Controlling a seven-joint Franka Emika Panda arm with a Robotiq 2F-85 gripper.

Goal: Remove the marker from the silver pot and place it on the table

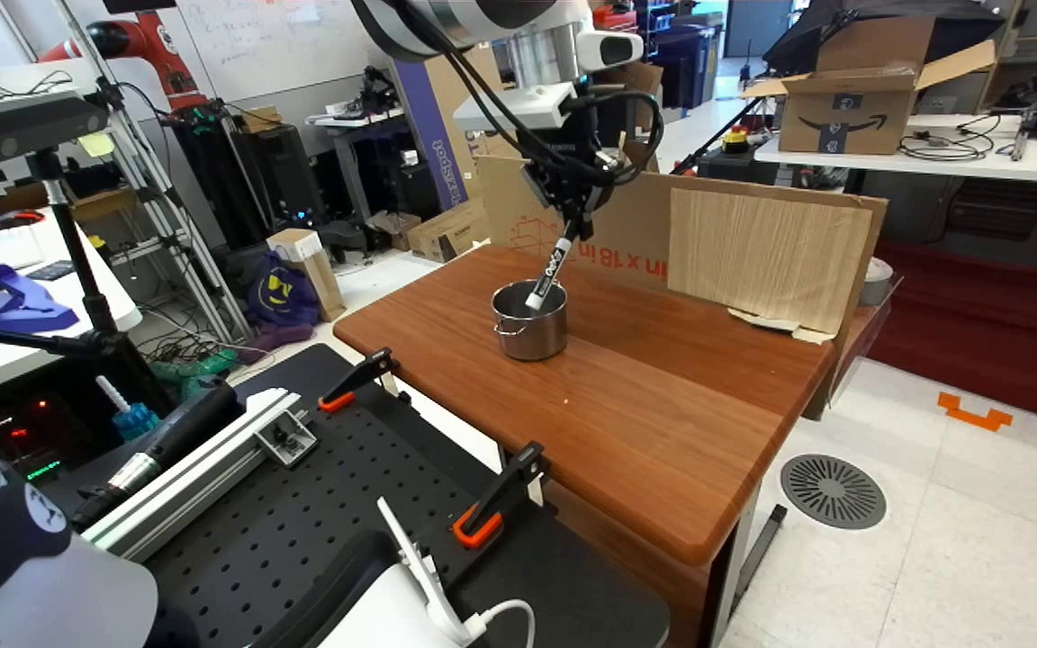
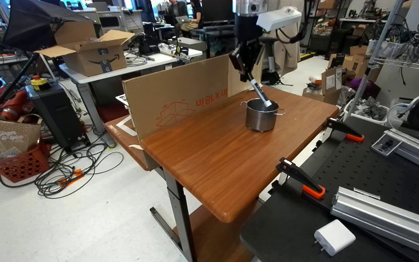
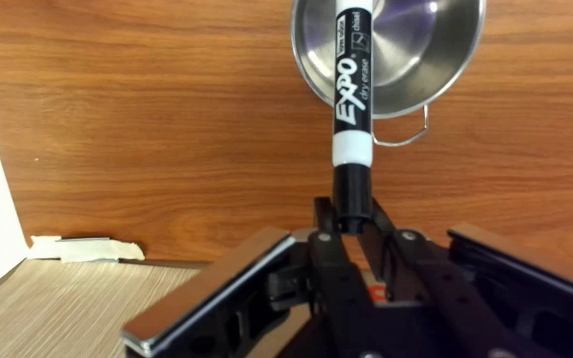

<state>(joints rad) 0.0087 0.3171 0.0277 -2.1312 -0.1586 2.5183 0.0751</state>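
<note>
The marker has a black and white body with EXPO lettering and a black cap; it shows in both exterior views. My gripper is shut on the marker's black cap, also in the wrist view. The marker hangs tilted, its white end at the mouth of the silver pot. I cannot tell whether that end is just inside or just above the rim. The pot stands upright on the reddish-brown table; its visible inside is bare metal.
A tan cardboard sheet stands upright along one table edge, behind the pot and gripper in an exterior view. A black perforated board adjoins the opposite edge. Black-and-orange clamps grip there. A wire handle sticks out from the pot.
</note>
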